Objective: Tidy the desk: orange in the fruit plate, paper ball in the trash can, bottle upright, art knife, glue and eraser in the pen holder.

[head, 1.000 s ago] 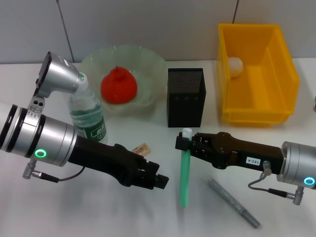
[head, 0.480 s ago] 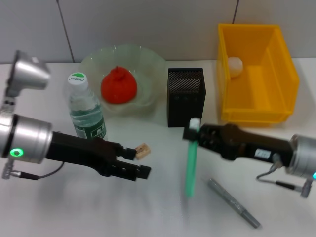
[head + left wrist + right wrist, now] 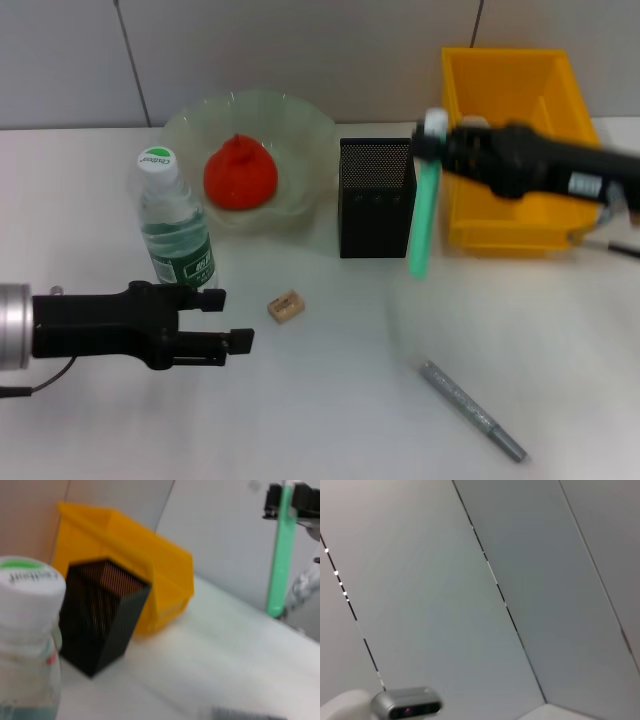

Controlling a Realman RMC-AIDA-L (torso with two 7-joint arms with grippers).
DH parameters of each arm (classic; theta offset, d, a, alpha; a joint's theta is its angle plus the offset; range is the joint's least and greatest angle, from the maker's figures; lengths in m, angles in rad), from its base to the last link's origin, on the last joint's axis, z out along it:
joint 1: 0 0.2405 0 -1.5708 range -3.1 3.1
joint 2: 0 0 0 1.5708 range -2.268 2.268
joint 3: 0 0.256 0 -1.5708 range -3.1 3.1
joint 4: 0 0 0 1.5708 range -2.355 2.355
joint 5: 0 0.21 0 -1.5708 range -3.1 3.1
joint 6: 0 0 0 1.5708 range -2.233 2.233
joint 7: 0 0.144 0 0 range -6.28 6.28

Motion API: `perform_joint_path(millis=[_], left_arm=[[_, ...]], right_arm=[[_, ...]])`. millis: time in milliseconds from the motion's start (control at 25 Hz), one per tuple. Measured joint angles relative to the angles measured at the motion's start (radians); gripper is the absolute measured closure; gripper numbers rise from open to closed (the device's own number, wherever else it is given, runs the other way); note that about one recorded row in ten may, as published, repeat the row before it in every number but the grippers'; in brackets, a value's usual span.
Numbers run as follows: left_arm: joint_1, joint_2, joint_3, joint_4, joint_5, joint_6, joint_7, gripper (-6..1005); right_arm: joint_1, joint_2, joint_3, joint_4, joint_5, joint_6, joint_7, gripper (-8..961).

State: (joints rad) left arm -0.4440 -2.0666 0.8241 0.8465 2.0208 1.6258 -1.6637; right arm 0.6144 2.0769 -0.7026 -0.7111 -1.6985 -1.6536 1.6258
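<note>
Glue stick [image 3: 424, 220], a green tube with a white cap, hangs upright in the air, pinched near its cap by the right end effector [image 3: 432, 148]; it is held high, well apart from the pen holder and the trash can [image 3: 520, 150], its lower end clear of the table [image 3: 330, 400]. Left wrist view shows the same green tube [image 3: 280, 555] held at its top, well apart from the black mesh holder [image 3: 102, 615] and yellow bin [image 3: 135, 555]. Left end effector [image 3: 228, 320] is low over the table at the left, fingers spread, holding nothing, near the eraser [image 3: 286, 305], which lies flat on the table and is not touched. Bottle [image 3: 172, 222] stands upright, cap on, just behind the left end effector; its cap [image 3: 30, 587] fills the near side of the left wrist view. Orange [image 3: 241, 172] rests in the fruit plate [image 3: 190, 125]. Art knife [image 3: 470, 410], a grey slim bar, lies diagonally on the table at the front right. Paper ball cannot be made out behind the right arm. Right wrist view shows wall panels and a small grey camera unit.
</note>
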Motion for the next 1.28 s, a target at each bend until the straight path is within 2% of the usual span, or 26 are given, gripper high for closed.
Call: perform_joint_path(millis=[120, 200, 280, 320, 360, 440, 480, 520, 680, 760, 1080, 1280], left_arm=[[0.050, 0.004, -0.007, -0.024, -0.089, -0.001, 0.099, 185], [0.081, 0.005, -0.012, -0.039, -0.135, -0.001, 0.179, 184], [0.081, 0.005, -0.012, -0.039, -0.135, -0.001, 0.179, 184], [0.081, 0.005, -0.012, -0.039, -0.135, -0.001, 0.179, 184], [0.097, 0.004, -0.013, -0.060, -0.162, -0.001, 0.244, 184], [0.097, 0.004, -0.013, -0.060, -0.162, -0.001, 0.244, 185], [0.105, 0.006, -0.018, -0.135, -0.205, -0.012, 0.341, 185], [0.105, 0.006, -0.018, -0.135, -0.205, -0.012, 0.341, 185], [0.098, 0.006, -0.024, -0.164, -0.206, -0.026, 0.362, 184], [0.091, 0.005, -0.025, -0.169, -0.207, -0.032, 0.364, 184], [0.081, 0.003, -0.022, -0.171, -0.206, -0.044, 0.362, 184], [0.076, 0.002, -0.017, -0.173, -0.205, -0.069, 0.359, 184]], right_arm=[[0.035, -0.004, 0.000, -0.082, 0.000, 0.025, 0.039, 779], [0.067, -0.020, -0.008, -0.141, -0.007, 0.076, 0.059, 777], [0.089, -0.035, -0.012, -0.149, -0.015, 0.117, 0.061, 775], [0.089, -0.035, -0.012, -0.149, -0.015, 0.117, 0.061, 774], [0.111, -0.050, -0.013, -0.136, -0.023, 0.165, 0.056, 773], [0.119, -0.054, -0.013, -0.128, -0.028, 0.190, 0.048, 771], [0.128, -0.056, -0.013, -0.115, -0.035, 0.218, 0.037, 770], [0.134, -0.057, -0.013, -0.103, -0.042, 0.238, 0.027, 769], [0.168, -0.050, -0.040, -0.026, -0.082, 0.345, -0.018, 766], [0.189, -0.039, -0.095, 0.040, -0.086, 0.451, -0.071, 764], [0.241, -0.006, -0.136, 0.127, -0.087, 0.600, -0.144, 757], [0.262, -0.003, -0.186, 0.148, -0.093, 0.672, -0.120, 752]])
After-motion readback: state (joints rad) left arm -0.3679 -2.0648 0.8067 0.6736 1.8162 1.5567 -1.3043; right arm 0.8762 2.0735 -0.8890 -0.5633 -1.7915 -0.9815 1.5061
